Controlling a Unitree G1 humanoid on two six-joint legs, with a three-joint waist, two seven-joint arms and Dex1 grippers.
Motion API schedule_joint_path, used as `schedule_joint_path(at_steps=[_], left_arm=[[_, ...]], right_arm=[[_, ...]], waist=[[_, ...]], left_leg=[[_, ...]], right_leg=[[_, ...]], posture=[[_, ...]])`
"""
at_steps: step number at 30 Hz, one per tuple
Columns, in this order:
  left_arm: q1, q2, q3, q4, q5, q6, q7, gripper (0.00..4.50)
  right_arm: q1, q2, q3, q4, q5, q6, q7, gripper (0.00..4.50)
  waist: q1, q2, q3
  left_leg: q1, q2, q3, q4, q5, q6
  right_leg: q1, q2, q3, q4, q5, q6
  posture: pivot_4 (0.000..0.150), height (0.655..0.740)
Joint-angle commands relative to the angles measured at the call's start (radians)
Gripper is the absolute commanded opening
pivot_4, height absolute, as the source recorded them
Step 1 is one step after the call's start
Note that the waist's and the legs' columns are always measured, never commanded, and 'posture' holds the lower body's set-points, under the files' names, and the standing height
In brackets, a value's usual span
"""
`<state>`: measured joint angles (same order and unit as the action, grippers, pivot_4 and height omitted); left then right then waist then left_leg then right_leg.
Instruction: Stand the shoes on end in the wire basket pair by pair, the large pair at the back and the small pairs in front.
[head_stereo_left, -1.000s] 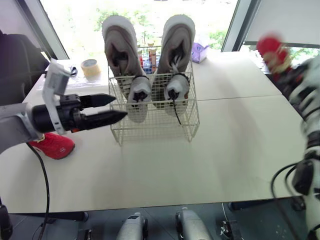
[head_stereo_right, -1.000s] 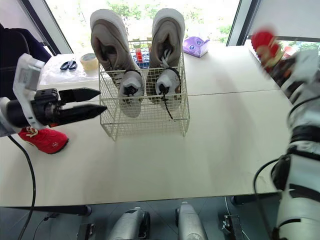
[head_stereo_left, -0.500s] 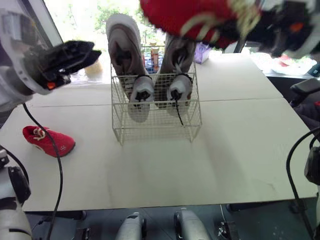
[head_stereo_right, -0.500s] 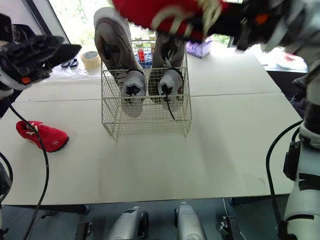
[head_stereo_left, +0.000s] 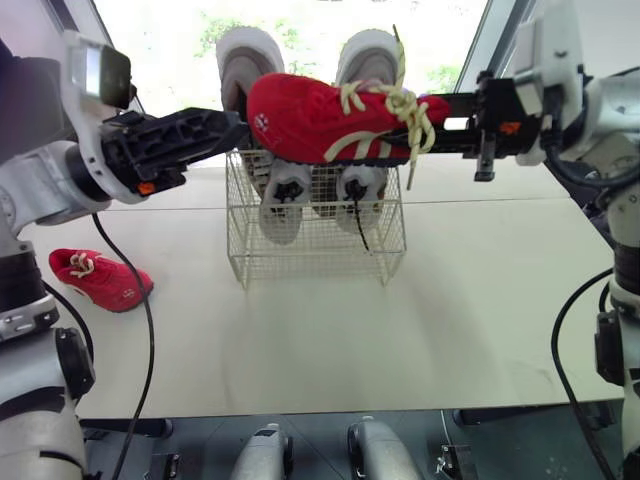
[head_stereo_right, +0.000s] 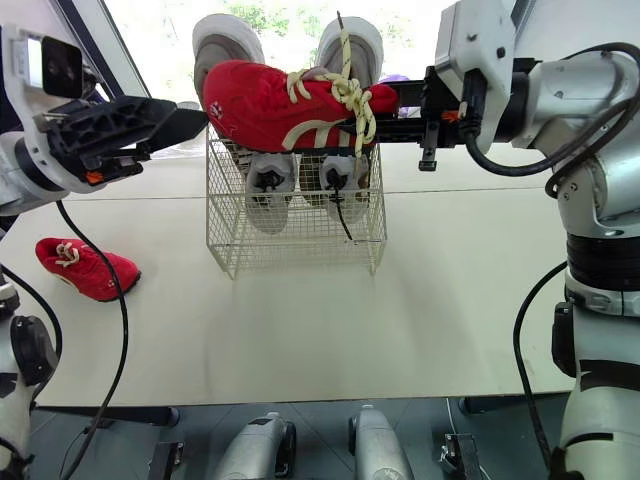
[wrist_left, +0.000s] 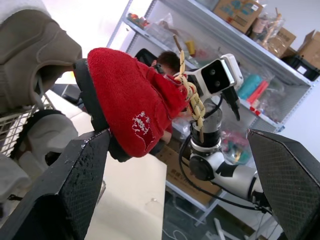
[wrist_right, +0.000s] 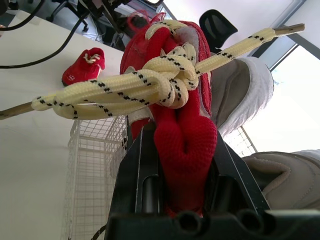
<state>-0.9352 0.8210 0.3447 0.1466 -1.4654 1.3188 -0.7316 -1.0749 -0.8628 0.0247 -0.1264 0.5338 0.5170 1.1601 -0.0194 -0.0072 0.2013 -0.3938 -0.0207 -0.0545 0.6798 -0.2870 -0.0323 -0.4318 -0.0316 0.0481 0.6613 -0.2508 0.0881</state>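
Holding red lace-up cloth shoe (head_stereo_left: 310, 118) at top centre: right gripper (head_stereo_left: 432, 108) clamped on heel; left gripper (head_stereo_left: 232, 130) spread wide by toe.

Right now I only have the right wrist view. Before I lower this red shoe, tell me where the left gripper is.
Observer: The left gripper is at the toe of the held red shoe, jaws apart. I cannot tell whether it touches.
Operator: Report what stands in the basket below.
Observer: The wire basket holds the large grey pair at the back, with a small grey pair standing in front of it.
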Motion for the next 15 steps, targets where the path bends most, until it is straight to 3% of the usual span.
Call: schedule_joint_path(at_steps=[1, 15], left_arm=[[-0.012, 0.016, 0.003, 0.012, 0.029, 0.003, -0.022, 4.5], [-0.059, -0.069, -0.038, 0.004, 0.041, 0.049, -0.045, 4.5]], right_arm=[[-0.042, 0.009, -0.046, -0.058, 0.026, -0.012, -0.003, 0.76], [-0.009, 0.038, -0.019, -0.13, 0.031, -0.005, -0.006, 0.76]], waist=[[0.0, 0.0, 0.0], [0.002, 0.0, 0.0]], left_leg=[[0.0, 0.0, 0.0, 0.0, 0.0, 0.0], [0.0, 0.0, 0.0, 0.0, 0.0, 0.0]], right_leg=[[0.0, 0.0, 0.0, 0.0, 0.0, 0.0], [0.0, 0.0, 0.0, 0.0, 0.0, 0.0]], posture=[[0.15, 0.74], [0.15, 0.74]])
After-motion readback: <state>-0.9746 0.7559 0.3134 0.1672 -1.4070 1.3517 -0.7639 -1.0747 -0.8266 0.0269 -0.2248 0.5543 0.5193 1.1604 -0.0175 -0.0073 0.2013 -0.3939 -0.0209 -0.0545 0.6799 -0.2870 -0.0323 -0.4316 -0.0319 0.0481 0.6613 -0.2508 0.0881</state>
